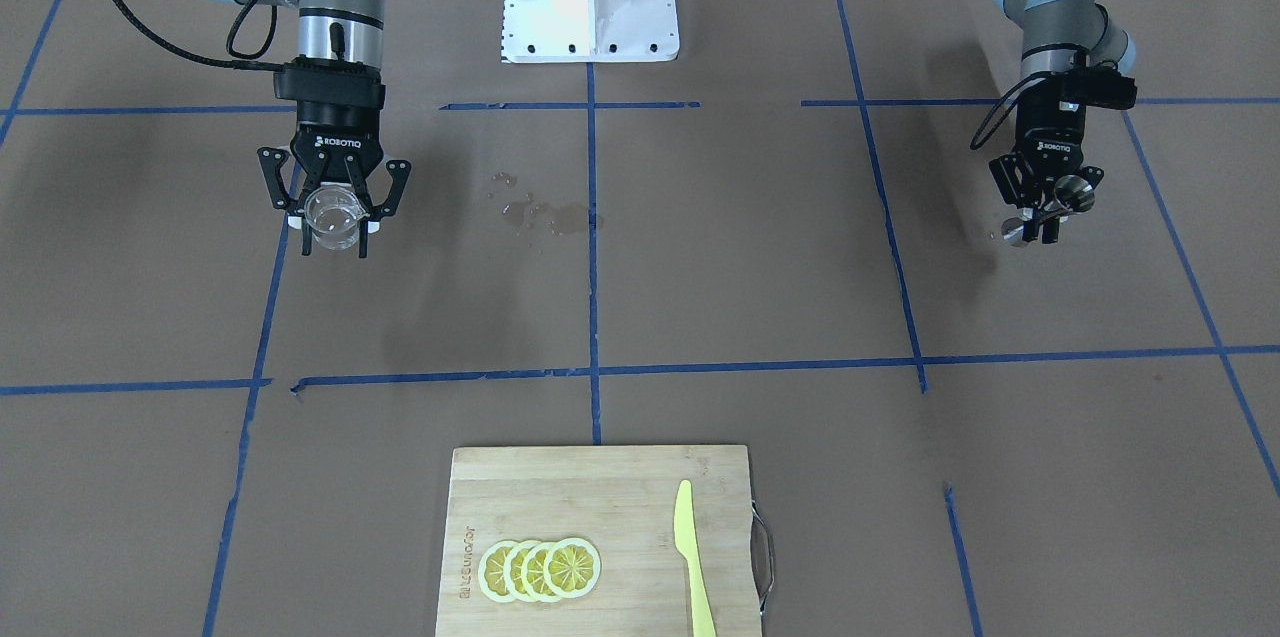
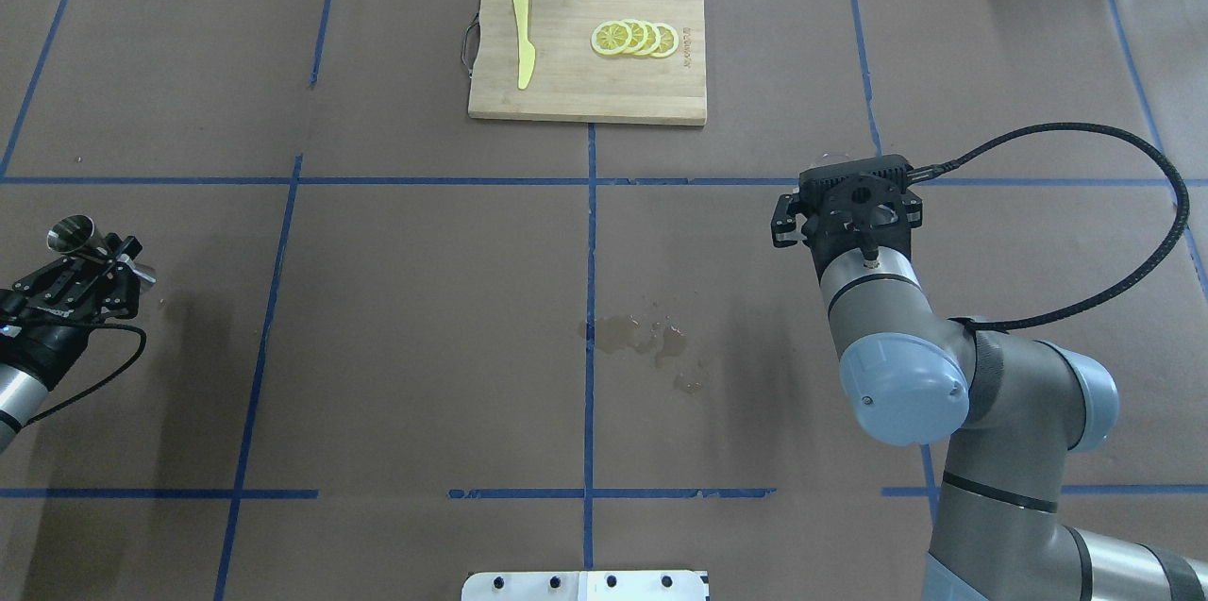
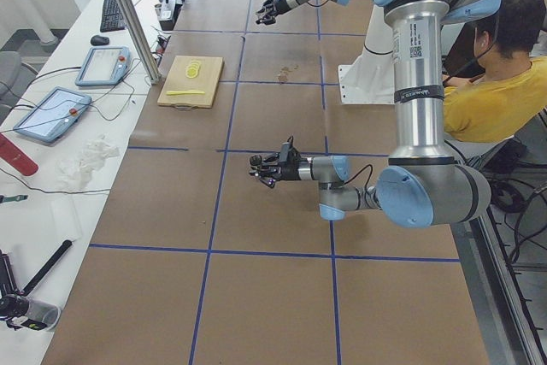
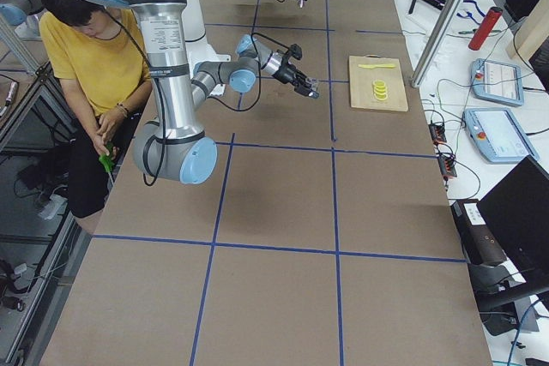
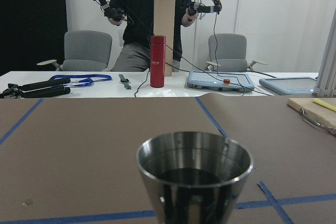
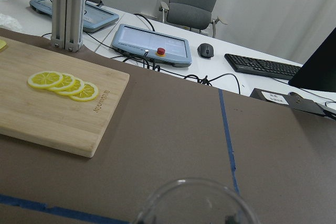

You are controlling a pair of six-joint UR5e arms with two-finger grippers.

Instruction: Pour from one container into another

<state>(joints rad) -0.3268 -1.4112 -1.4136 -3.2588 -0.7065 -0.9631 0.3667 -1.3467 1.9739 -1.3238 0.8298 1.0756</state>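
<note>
The left gripper (image 1: pixel 1043 215) is reaching level at the table's left, clamping the shiny steel hourglass jigger (image 1: pixel 1076 189). The right gripper (image 1: pixel 335 229) is angling downward, gripping the small clear glass cup (image 1: pixel 333 212).

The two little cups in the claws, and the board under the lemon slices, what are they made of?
The glass cup: clear glass apparently; the table shows through it. The jigger: polished steel by its look, with mirror-like reflections. The cutting board: pale wood, perhaps bamboo, with visible grain strips.

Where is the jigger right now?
In the overhead view, the jigger is held in the left pincer at that view's far left, well apart from the glass cup in the right pincer.
</note>
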